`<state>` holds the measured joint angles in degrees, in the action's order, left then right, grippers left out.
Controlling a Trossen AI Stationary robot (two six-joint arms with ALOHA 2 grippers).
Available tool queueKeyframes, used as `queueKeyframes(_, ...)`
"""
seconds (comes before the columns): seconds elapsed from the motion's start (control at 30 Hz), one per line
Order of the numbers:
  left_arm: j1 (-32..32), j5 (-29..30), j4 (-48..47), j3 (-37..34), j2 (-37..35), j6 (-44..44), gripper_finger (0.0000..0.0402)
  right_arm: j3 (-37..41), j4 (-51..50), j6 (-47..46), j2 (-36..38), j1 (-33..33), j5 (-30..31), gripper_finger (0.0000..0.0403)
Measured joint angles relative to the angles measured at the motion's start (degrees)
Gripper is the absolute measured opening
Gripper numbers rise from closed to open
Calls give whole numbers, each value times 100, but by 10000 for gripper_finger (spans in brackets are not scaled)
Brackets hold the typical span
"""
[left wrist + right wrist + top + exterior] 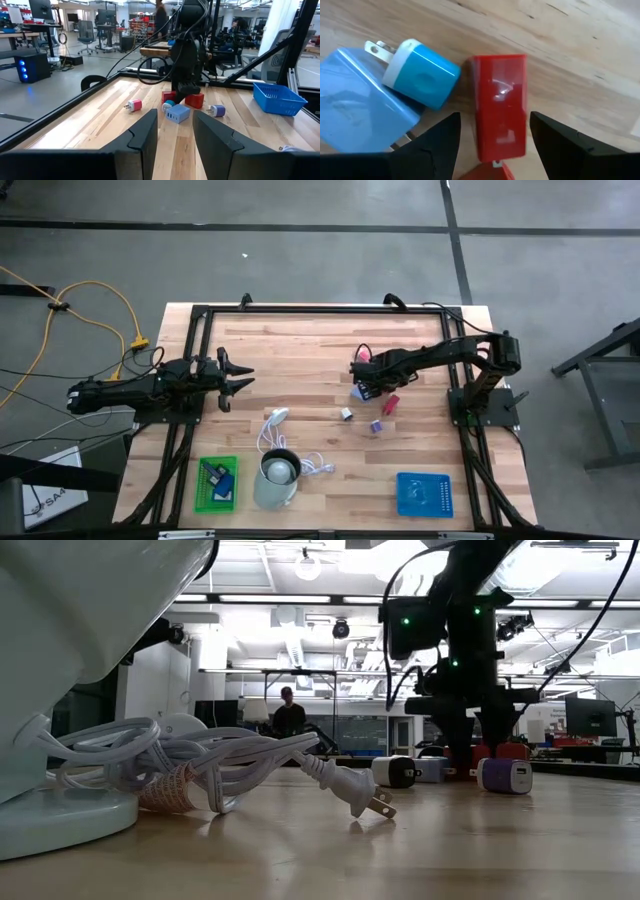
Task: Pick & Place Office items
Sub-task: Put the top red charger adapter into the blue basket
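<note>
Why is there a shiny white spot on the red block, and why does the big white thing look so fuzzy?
Right wrist view: room light glares off the glossy red block. Low view: the lamp sits too near the camera, so it blurs, while the plug looks sharper.

Two matte black jointed arms, both arms with blocky joint housings, black cables looped along the right arm, green indicator lights on its wrist housing, dark angular wedge-shaped fingers (425, 145) on each gripper
</note>
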<state>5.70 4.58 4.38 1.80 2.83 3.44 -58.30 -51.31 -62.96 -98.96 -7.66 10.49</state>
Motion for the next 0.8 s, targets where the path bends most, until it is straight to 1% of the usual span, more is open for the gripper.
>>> queueKeyframes(0.17,1,0,0,0,0,0,120,17,124,26,0,0,117,226)
queueKeyframes(0.8,-1,0,0,0,0,-2,120,17,117,63,2,0,158,226)
